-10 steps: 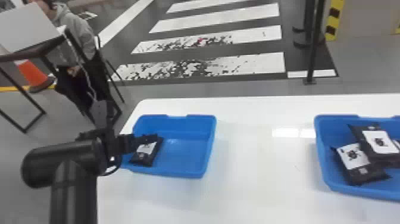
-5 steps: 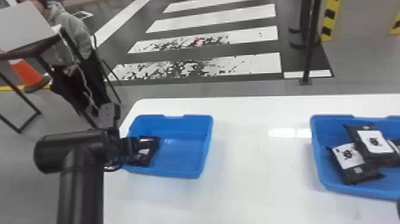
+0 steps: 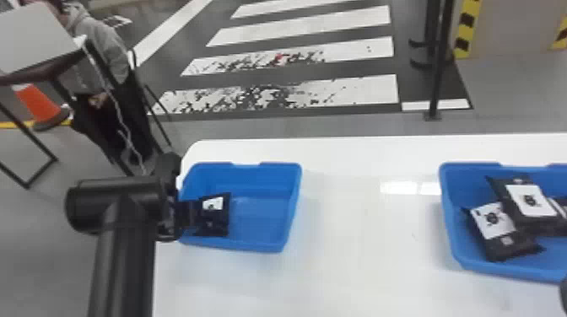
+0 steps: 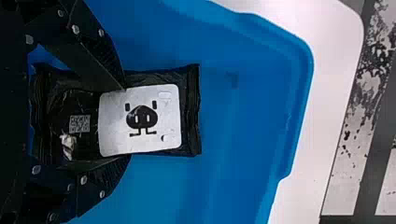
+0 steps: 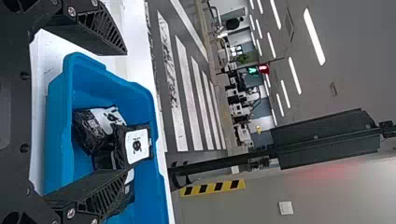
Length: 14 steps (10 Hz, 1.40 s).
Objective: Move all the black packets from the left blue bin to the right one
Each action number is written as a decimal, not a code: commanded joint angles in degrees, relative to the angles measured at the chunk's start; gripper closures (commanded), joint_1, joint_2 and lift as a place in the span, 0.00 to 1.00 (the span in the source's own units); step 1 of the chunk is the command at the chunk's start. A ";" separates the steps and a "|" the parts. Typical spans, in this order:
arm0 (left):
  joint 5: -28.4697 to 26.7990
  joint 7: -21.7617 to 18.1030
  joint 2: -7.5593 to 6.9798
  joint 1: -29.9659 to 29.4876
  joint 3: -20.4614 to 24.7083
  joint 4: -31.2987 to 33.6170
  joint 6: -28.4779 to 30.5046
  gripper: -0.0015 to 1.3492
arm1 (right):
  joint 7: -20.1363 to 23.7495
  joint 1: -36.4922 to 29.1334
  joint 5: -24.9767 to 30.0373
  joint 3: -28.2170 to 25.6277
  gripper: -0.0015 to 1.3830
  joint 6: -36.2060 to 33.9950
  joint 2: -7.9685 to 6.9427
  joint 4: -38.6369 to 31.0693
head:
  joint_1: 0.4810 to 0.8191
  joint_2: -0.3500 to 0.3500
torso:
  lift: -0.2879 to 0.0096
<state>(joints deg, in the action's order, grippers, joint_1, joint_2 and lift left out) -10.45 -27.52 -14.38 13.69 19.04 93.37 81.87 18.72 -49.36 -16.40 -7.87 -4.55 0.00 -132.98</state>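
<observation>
Packet (image 3: 214,217), in the left half of the left bin (image 3: 270,246), lies between the fingertips of my left claw (image 4: 127,122). Clock directions follow the head view, 12 pointing away from me. The packet is at 3 o'clock from the claw's body; its long axis runs roughly 12 to 6, label end toward 12. The two fingers meet its long sides, though how far the claw has closed on it and how firm the pinch is I cannot tell. My left arm (image 3: 122,261) is plainly the nearer and should do the lift. The right bin (image 3: 506,269), holding the other packets (image 3: 502,236), lies well apart at 3 o'clock across the table (image 3: 358,261); I would raise the packet clear of the rim before carrying it there. My right claw (image 5: 127,112) is open, near the right bin.
</observation>
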 commanded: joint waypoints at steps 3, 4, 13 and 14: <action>0.28 -1.66 -0.65 -0.61 -1.45 -0.91 -3.82 0.88 | 0.00 0.01 -0.63 -0.02 0.09 -0.23 -0.05 0.17 | 0.63 0.93 | 0.45; 3.13 -2.45 -0.48 -1.87 -0.19 0.07 -6.50 0.90 | 0.00 0.01 -0.63 -0.02 0.09 -0.23 -0.05 0.17 | 0.63 0.93 | 0.45; 28.84 -5.53 1.72 -17.48 -12.99 34.38 -14.93 0.90 | 3.69 8.02 -6.45 5.58 0.10 -5.57 2.29 0.45 | 0.63 0.58 | 0.45; 30.21 -5.70 1.98 -17.62 -15.85 35.37 -15.64 0.90 | 5.36 10.70 -6.68 6.38 0.10 -7.40 2.72 1.85 | 0.63 0.53 | 0.45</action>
<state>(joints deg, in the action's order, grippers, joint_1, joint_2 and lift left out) 18.86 -33.27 -12.52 -3.81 4.82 128.11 66.68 24.06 -40.05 -22.80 -1.98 -10.88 2.46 -131.77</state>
